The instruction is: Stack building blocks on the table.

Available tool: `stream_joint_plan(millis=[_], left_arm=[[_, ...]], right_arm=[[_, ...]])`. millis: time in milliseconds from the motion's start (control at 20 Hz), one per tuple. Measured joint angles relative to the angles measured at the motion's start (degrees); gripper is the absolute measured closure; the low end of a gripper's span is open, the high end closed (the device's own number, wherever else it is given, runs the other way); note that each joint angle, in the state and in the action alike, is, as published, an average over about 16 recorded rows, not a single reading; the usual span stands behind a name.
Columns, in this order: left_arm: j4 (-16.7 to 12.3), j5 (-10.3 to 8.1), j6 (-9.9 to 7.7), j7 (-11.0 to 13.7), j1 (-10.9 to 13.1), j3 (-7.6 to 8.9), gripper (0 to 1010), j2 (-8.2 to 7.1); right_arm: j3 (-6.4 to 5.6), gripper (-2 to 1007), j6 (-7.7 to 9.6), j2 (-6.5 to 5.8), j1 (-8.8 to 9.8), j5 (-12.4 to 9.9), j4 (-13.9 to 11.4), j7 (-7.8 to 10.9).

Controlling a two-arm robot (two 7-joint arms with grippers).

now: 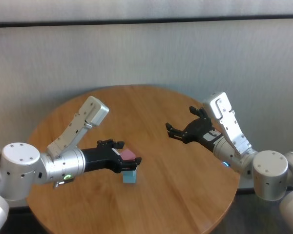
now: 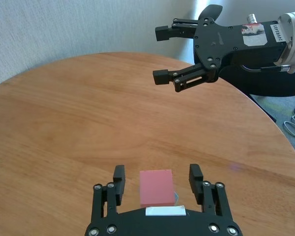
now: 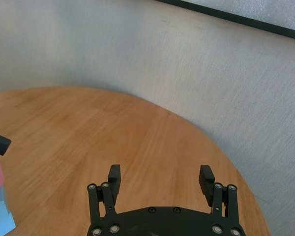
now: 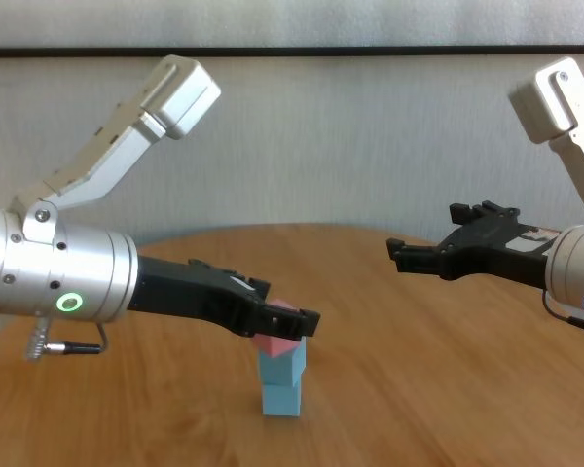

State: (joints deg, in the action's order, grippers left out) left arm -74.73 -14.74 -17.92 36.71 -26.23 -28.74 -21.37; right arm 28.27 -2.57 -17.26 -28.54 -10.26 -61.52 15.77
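Chest view: pink block atop two blue blocks.

Behind my workspace ran a pale grey textured wall crossed by a dark horizontal strip, with daylight brightening its right side and grey floor below.

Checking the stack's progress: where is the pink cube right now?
The pink cube tops the two light blue cubes on the table's near-middle part, between the left gripper's open fingers.
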Motion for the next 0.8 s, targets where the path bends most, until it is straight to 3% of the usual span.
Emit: stream_joint_plan(millis=[500, 800], left_arm=[[-2.56, -3.88, 0.66, 1.37, 1.18, 1.56, 25, -1.34], [-4.53, -6.37, 1.58, -2.70, 2.59, 4.46, 10, -1.81]], right_arm=[[0.00, 0, 0.00, 0.00, 0.00, 0.00, 0.00, 0.00], [0.00, 0, 0.00, 0.00, 0.00, 0.00, 0.00, 0.00]])
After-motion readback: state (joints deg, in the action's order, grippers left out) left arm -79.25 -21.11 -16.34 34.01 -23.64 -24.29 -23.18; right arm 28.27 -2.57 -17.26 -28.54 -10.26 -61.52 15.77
